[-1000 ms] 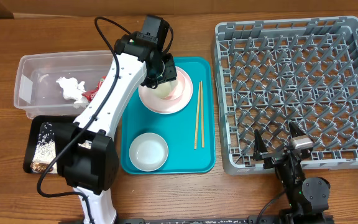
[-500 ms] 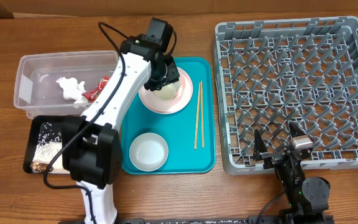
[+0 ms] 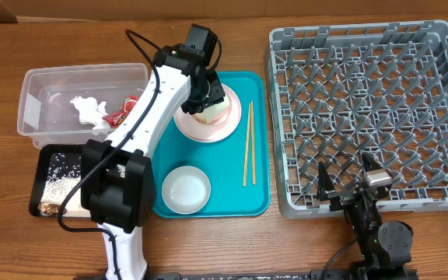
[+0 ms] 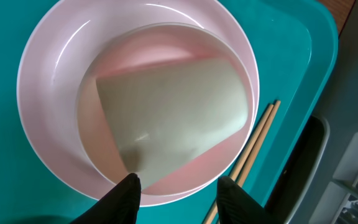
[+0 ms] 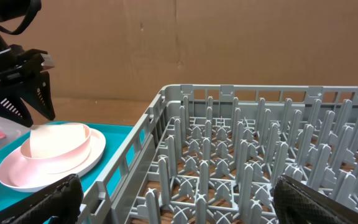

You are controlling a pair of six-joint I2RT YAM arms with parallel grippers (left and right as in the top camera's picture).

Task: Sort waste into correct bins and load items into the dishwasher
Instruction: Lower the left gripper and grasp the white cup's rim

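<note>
The pale pink plate [image 3: 185,124] sits on the teal serving tray [image 3: 259,202], with the pink bowl [image 3: 222,111] on it and the cream cup [image 3: 208,115] lying on its side in the bowl. My left gripper [image 3: 205,97] hovers open right over the bowl. In the left wrist view its jaws [image 4: 179,193] straddle the near rim of the plate [image 4: 42,93] and bowl [image 4: 154,53], with the cup [image 4: 173,112] just ahead. The small white bowl [image 3: 186,189] and two chopsticks [image 3: 248,144] lie on the teal tray. My right gripper [image 3: 348,185] is open and empty at the grey dish rack's [image 3: 372,47] front edge.
The clear tub [image 3: 37,85] at the left holds the white tissue [image 3: 88,110] and the red wrapper [image 3: 123,113]. The black tray [image 3: 39,167] in front of it holds rice grains [image 3: 53,183] and brown scraps. The rack [image 5: 260,143] fills the right wrist view.
My left arm has moved slightly down and its gripper has settled closer over the bowl and cup. The right arm has not moved.
</note>
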